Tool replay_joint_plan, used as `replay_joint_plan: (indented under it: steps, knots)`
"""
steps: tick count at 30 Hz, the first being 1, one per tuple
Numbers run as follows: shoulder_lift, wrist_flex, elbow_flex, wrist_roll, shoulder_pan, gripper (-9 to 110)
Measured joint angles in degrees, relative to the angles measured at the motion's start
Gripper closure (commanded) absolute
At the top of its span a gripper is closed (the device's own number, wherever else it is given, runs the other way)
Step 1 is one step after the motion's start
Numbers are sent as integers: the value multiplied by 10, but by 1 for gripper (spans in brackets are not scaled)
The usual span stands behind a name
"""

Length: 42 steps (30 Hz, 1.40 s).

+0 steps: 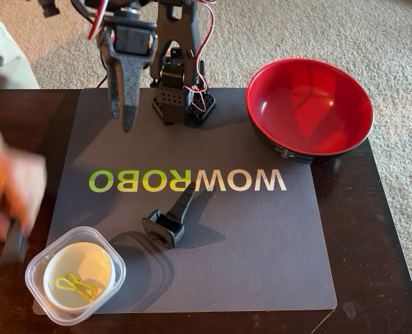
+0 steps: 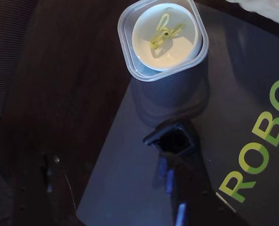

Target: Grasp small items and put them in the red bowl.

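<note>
Fixed view: a motion-blurred hand (image 1: pixel 11 191) at nine o'clock, cut by the frame edge, holds a dark, unidentifiable object (image 1: pixel 12 242). Arm top cropped at twelve. Wrist view: gripper (image 2: pixel 116 197) too dark to judge jaw separation; mat lettering (image 2: pixel 264 134) cut at three o'clock.

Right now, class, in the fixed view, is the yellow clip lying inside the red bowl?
No. The yellow clip lies in the clear plastic container at the mat's near left corner, while the red bowl holds nothing visible.
</note>
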Motion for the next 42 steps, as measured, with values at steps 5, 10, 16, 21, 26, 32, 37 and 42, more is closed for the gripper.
replay_joint_plan:
  steps: [5, 10, 16, 21, 26, 32, 37, 42]
  knots:
    - [0, 0, 3, 6, 21, 71]
    - [0, 0, 10, 6, 30, 71]
    - [16, 0, 10, 6, 4, 72]
    - [18, 0, 10, 6, -3, 72]
    - [18, 0, 40, 13, -3, 72]
    - [18, 0, 105, 33, 72, 72]
    - [44, 0, 106, 78, 92, 71]
    - [54, 0, 108, 89, 119, 71]
